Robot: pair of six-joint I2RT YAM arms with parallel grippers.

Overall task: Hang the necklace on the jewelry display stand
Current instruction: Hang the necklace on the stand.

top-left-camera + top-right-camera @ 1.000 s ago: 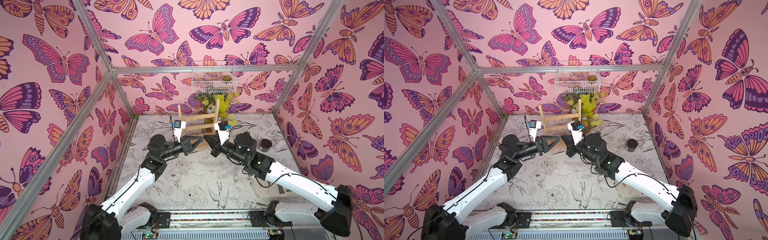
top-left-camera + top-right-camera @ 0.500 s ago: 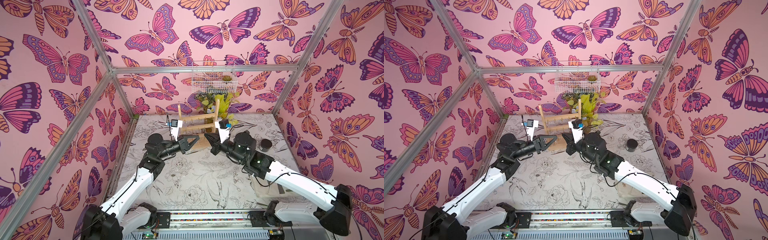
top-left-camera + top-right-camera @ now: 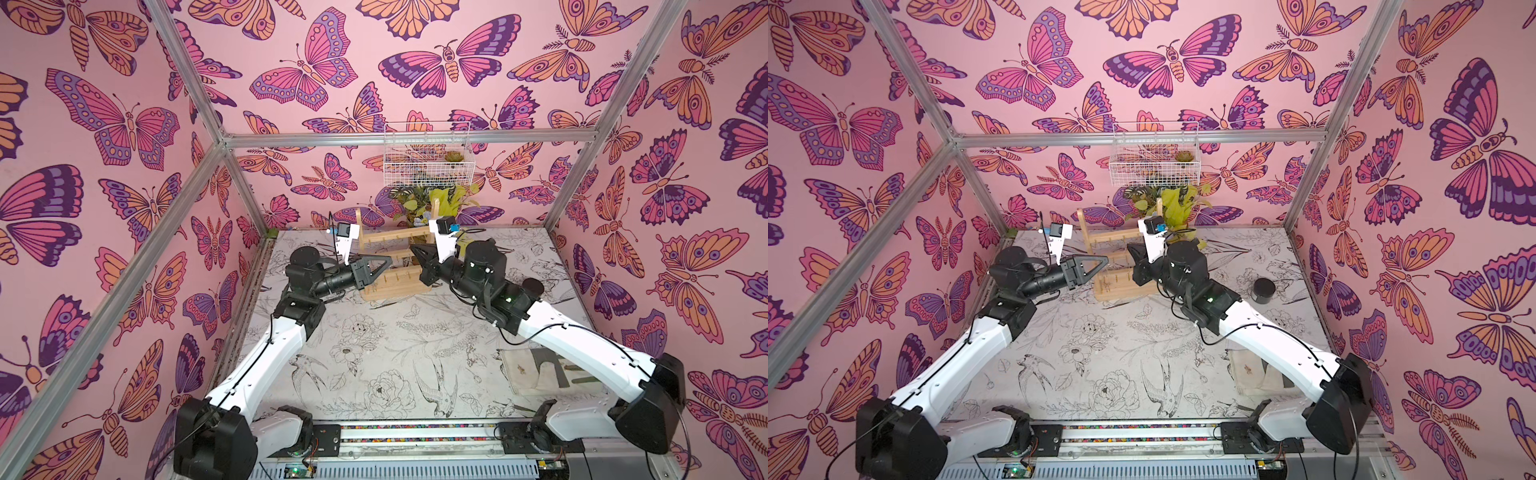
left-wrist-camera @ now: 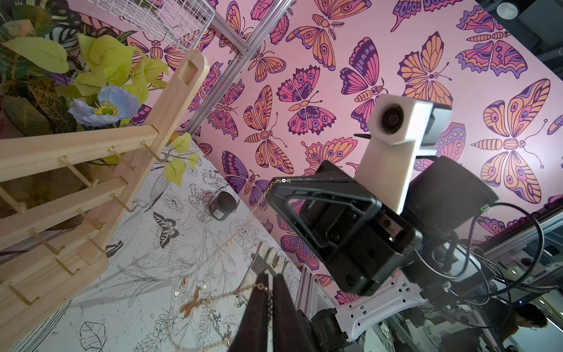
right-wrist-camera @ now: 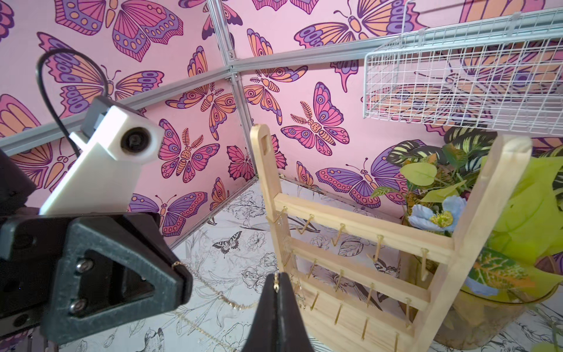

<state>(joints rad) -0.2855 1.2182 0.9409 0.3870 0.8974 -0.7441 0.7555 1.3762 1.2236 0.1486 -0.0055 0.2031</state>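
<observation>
Right wrist view shows necklace (image 5: 217,293), too fine for top views.

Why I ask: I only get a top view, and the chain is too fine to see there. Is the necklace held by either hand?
Observer: Yes. The left wrist view shows the necklace strung between the left hand and the right hand, both shut on it.
Operator: Is it on the stand yet?
Observer: Not that I see. In the right wrist view it sags between the hands, in front of the stand.
</observation>
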